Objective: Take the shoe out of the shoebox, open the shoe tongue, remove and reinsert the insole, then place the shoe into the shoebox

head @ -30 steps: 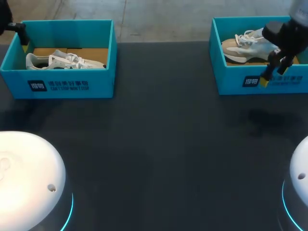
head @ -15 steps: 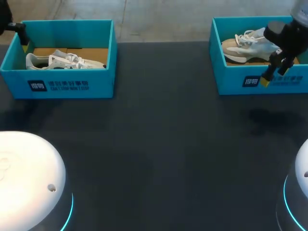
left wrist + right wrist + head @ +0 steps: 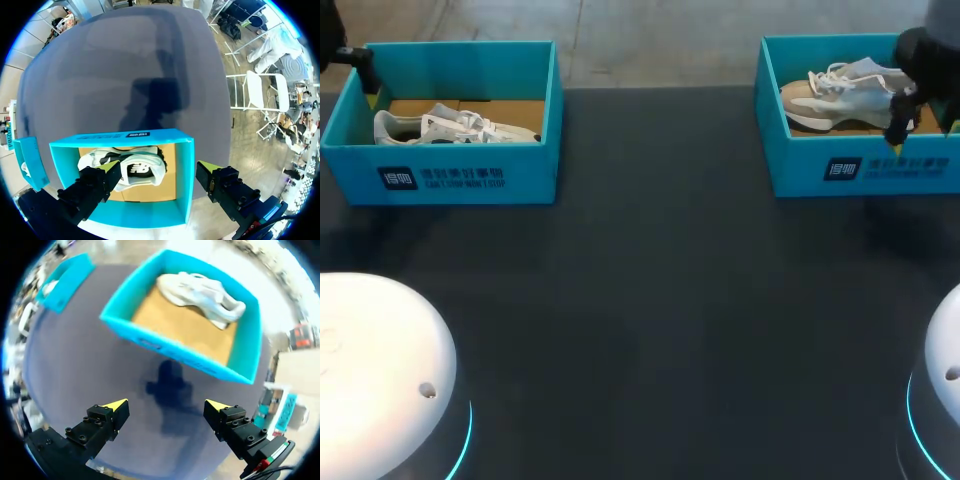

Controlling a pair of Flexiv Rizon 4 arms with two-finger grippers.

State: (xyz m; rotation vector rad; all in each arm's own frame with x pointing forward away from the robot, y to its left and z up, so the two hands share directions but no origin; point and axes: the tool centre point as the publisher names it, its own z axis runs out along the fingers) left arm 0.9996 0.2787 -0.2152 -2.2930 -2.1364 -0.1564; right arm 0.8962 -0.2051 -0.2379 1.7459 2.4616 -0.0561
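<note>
Table (image 3: pixel 660 300): dark and broad, with a teal box at each far corner.
Left shoebox (image 3: pixel 470 178): open-topped, at the far left.
Right shoebox (image 3: pixel 800 172): its twin, at the far right.
Beige shoe (image 3: pixel 840 95): lying inside the right box (laces uppermost).
White shoe (image 3: pixel 450 127): on the left box's cardboard floor.
Left gripper (image 3: pixel 162 172): fingers spread wide, holding nothing, hanging above its box.
Right gripper (image 3: pixel 167 407): likewise spread and empty, near its box's front wall.
</note>
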